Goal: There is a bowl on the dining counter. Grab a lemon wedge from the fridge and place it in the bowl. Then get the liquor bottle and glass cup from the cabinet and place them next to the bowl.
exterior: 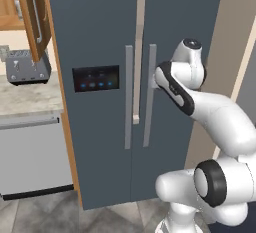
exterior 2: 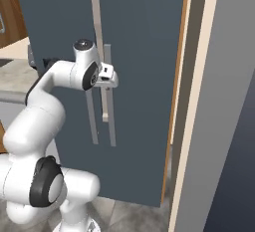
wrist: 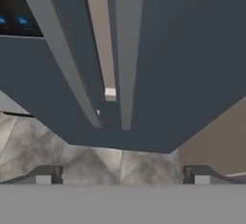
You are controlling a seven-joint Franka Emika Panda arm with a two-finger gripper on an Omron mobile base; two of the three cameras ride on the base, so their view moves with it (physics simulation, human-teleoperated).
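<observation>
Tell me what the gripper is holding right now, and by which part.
Nothing is held. The gripper is open, its fingertips wide apart with only floor between them, near the right-hand handle of the closed fridge.

A grey marbled floor (exterior: 45, 212) fills the lower left of the frame, carrying the fridge (exterior: 100, 37). At mid left, a pale stone countertop (exterior: 25, 99) bears a toaster (exterior: 27, 67).

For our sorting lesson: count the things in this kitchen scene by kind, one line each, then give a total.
Fridge: 1
Fridge handles: 2
Toaster: 1
Open cabinet door: 1
Dishwasher: 1
Claw: 1, open
Total: 7
</observation>
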